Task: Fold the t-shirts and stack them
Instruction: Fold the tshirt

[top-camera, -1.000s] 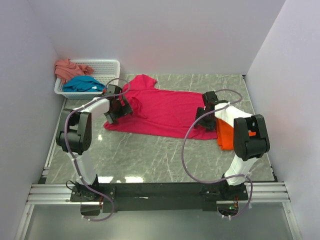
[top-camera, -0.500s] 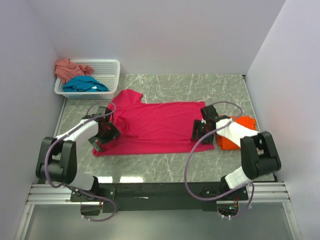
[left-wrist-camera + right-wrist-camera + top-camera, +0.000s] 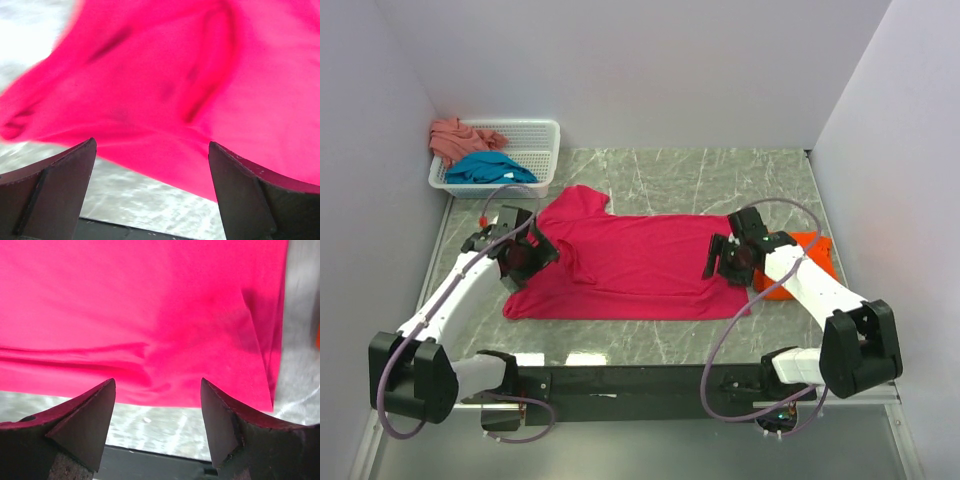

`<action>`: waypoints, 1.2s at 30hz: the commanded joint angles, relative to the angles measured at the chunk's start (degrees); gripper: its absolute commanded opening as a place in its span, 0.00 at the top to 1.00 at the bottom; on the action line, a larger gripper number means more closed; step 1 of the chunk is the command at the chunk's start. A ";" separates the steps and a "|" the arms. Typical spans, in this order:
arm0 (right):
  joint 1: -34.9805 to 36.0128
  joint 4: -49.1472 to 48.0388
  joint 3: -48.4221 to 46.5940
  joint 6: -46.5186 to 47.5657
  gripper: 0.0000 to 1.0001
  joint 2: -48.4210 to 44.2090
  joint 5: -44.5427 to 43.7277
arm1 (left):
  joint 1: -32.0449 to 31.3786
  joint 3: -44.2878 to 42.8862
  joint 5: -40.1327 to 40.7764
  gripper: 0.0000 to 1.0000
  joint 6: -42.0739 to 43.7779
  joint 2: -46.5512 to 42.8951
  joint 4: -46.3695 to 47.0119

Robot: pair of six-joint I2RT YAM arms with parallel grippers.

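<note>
The magenta-red t-shirt (image 3: pixel 640 265) lies part-folded on the tabletop (image 3: pixel 650 335) between the two arms, collar end to the left and hem to the right, mostly flat but with soft creases near both ends. The step in hand looks like pulling it nearer and straightening it, with the near side already folded over. The left claw (image 3: pixel 525 255) sits at the shirt's collar-and-sleeve end with its jaws wide apart and nothing between them; its wrist view shows only loose cloth beyond the tips. The right claw (image 3: pixel 725 262) sits at the hem end, also spread and empty, with the hem edge just past its tips. The orange t-shirt (image 3: pixel 815 250) lies at the right, just beside the red one and partly under the right arm. The teal t-shirt (image 3: pixel 485 168) and salmon-pink t-shirt (image 3: pixel 455 138) wait crumpled in the white basket (image 3: pixel 535 125) at the far left corner. Next, I judge, each claw needs to pinch an edge of the red shirt and carry it over for a further fold, taking care to catch one layer only. Compared with a second ago, the shirt lies nearer the arm bases and squarer to the tabletop, both arms are drawn back, and the right claw stands a little wider.
</note>
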State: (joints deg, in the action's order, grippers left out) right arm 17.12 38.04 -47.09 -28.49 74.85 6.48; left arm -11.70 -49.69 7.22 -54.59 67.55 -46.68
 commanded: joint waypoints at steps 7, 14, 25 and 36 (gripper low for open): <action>0.19 -0.16 -3.54 -0.16 0.24 -3.74 -2.79 | -9.30 -6.12 -7.57 0.01 4.58 13.21 10.98; -0.60 1.68 -3.27 -0.25 0.24 -5.24 -5.86 | -11.41 -7.70 -11.09 0.01 4.93 21.21 17.32; -2.80 4.93 -4.76 0.89 0.24 -7.43 -9.46 | -11.76 -15.25 -11.79 0.01 6.34 30.27 20.13; -6.75 4.94 -5.56 2.03 0.24 -11.04 -9.47 | -11.76 -28.86 -12.33 0.01 8.71 40.98 23.39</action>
State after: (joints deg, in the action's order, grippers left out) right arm 10.94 42.94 -50.59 -27.35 65.39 -2.57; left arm -23.22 -74.26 -5.13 -47.66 106.63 -25.45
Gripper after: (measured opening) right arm 0.762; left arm 0.995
